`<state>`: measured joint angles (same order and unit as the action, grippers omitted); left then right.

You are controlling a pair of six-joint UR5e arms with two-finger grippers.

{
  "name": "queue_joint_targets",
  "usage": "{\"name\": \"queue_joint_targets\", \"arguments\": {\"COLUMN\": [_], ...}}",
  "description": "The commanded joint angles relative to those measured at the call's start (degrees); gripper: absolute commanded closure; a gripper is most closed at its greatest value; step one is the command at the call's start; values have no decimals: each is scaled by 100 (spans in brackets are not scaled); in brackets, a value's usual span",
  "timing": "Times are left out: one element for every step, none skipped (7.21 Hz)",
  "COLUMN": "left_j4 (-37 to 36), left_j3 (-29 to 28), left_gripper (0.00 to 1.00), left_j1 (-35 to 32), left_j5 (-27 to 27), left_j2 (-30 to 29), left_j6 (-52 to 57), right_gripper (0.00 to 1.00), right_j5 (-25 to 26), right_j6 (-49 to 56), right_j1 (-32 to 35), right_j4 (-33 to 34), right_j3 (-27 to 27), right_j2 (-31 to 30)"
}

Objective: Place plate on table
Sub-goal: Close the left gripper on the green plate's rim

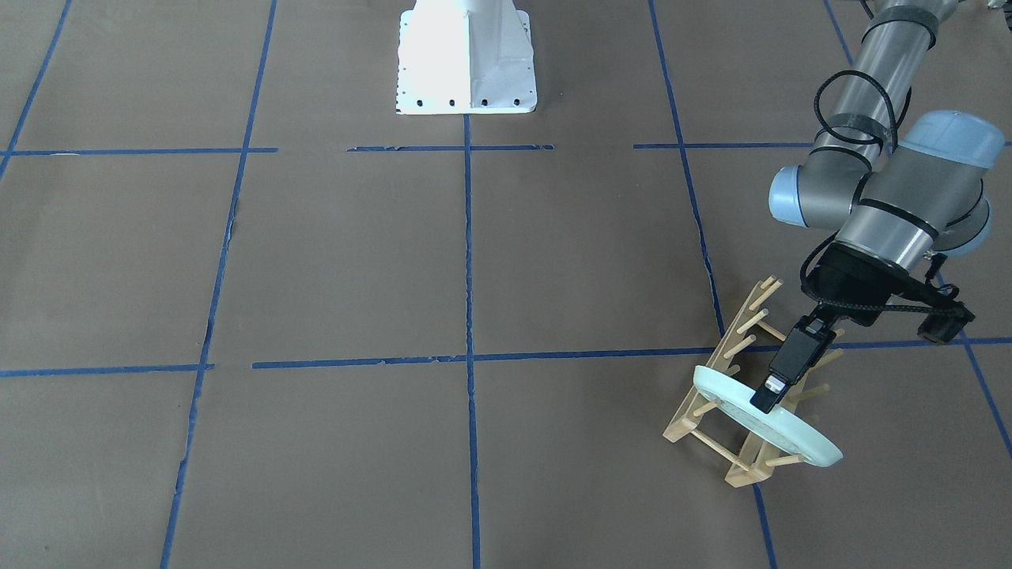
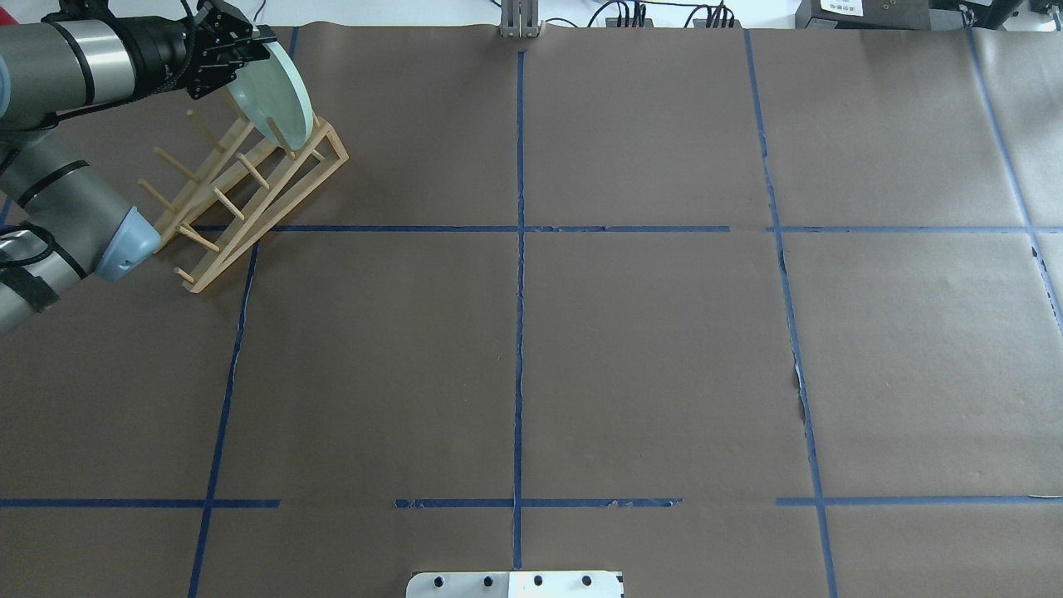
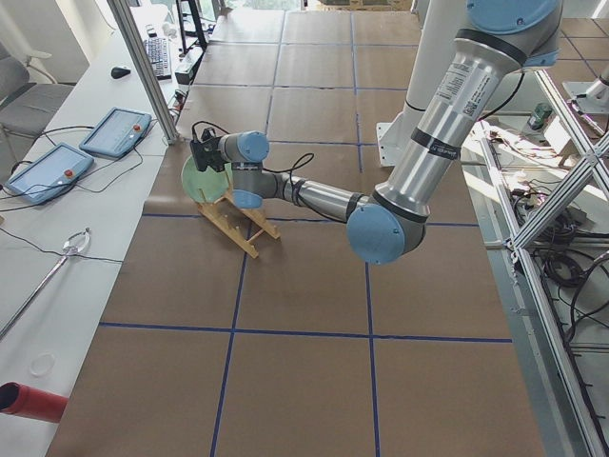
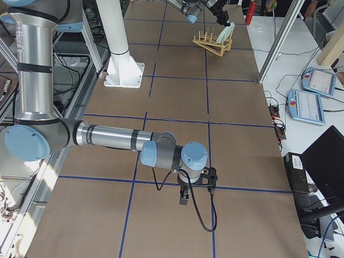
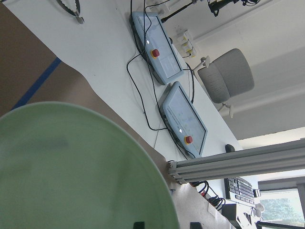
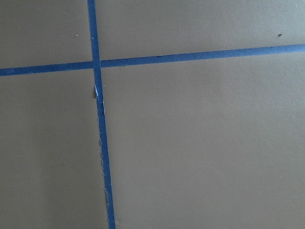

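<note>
Now the left gripper (image 1: pixel 768 393) is closing on the upper rim of the plate (image 1: pixel 802 442). The plate stands tilted between the pegs of the wooden rack (image 1: pixel 681 427), at the lower right of the front-facing view, not flat on the table (image 1: pixel 395 276). The right gripper (image 4: pixel 183 200) points down at the table, low in the middle of the right side view. Its fingers are spread.

Seen at lower right of the front-facing view: round, pale mint-green plate (image 1: pixel 802 438) with shallow raised rim, on edge and tilted, slotted among pegs of a wooden rack (image 1: pixel 734 340). Beneath, flat brown-paper table (image 1: pixel 356 261) gridded with blue tape.
</note>
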<state>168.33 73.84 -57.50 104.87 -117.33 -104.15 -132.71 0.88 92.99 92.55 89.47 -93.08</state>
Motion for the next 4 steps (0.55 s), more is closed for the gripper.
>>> {"name": "queue_joint_targets", "arguments": {"left_j4": [6, 6, 6, 6], "left_j3": [-1, 8, 8, 16], "left_gripper": [84, 86, 87, 89], "left_j1": [-6, -15, -33, -50], "left_j5": [16, 25, 25, 34], "left_j2": [0, 0, 8, 8], "left_j6": [62, 71, 71, 71], "right_gripper": [0, 0, 0, 0], "right_j5": [0, 0, 0, 0], "right_j6": [0, 0, 0, 0], "right_j1": [0, 0, 0, 0], "right_j4": [0, 0, 0, 0], "right_j3": [0, 0, 0, 0], "right_j2": [0, 0, 0, 0]}}
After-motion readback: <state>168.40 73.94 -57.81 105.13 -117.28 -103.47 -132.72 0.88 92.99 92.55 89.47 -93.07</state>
